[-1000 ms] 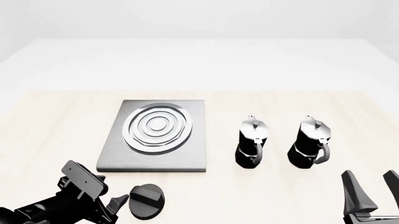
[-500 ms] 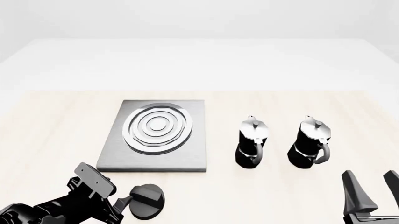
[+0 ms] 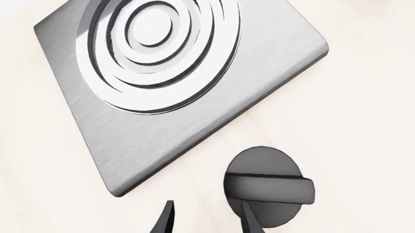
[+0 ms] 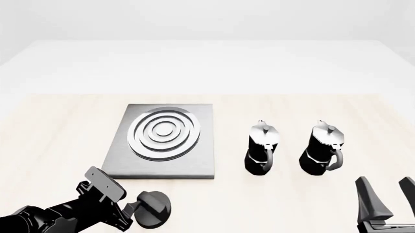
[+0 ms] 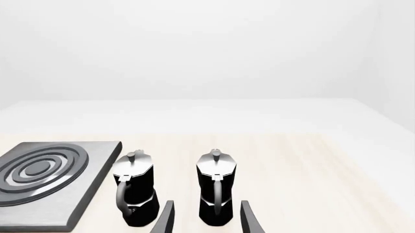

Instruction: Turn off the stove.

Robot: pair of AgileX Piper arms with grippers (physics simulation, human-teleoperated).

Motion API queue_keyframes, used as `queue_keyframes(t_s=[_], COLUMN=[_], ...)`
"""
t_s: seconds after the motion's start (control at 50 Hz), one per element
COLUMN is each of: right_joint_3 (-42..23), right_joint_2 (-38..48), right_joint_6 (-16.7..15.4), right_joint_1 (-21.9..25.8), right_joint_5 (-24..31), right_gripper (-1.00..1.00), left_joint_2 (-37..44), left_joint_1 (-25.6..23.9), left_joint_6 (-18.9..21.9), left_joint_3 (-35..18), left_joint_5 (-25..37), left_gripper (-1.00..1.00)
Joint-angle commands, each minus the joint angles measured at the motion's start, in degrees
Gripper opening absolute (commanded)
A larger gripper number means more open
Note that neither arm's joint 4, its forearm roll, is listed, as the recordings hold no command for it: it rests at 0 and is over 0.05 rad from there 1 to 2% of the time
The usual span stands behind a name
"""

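Observation:
The stove's grey slab (image 4: 194,160) with silver burner rings (image 4: 163,133) lies left of centre on the table. It also shows in the left wrist view (image 3: 168,131). Its round black ridged knob (image 4: 153,209) lies apart from it, near the table's front edge, and shows in the left wrist view (image 3: 269,187). My left gripper (image 4: 127,214) is open just left of the knob. In the left wrist view (image 3: 207,221) one fingertip (image 3: 250,221) overlaps the knob's rim and the other is over bare table. My right gripper (image 4: 389,201) is open and empty at the front right.
Two black-and-silver moka pots (image 4: 261,147) (image 4: 322,148) stand side by side right of the slab. In the right wrist view they (image 5: 136,194) (image 5: 217,191) are just ahead of the right fingers. The wooden tabletop (image 4: 58,126) ends at a white backdrop.
My left gripper has moved right and closer to the knob, until its fingertip reaches the knob's edge. The right arm, slab and pots have not moved.

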Motion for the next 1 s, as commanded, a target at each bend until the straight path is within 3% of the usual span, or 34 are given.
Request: queue_keyframes(t_s=[0.02, 0.64, 1.0], right_joint_3=[0.0, 0.0, 0.0], right_joint_2=[0.1, -0.4, -0.7], right_joint_6=[0.1, 0.1, -0.2], right_joint_1=[-0.1, -0.1, 0.2], right_joint_5=[-0.2, 0.4, 0.6], right_gripper=[1.0, 1.0, 1.0], left_joint_2=[2.1, 1.9, 5.5], left_joint_1=[0.1, 1.4, -2.4], left_joint_6=[0.0, 6.4, 7.3], left_joint_3=[-0.5, -7.0, -8.3], left_joint_5=[-1.6, 4.9, 3.7], left_gripper=[1.0, 1.0, 1.0])
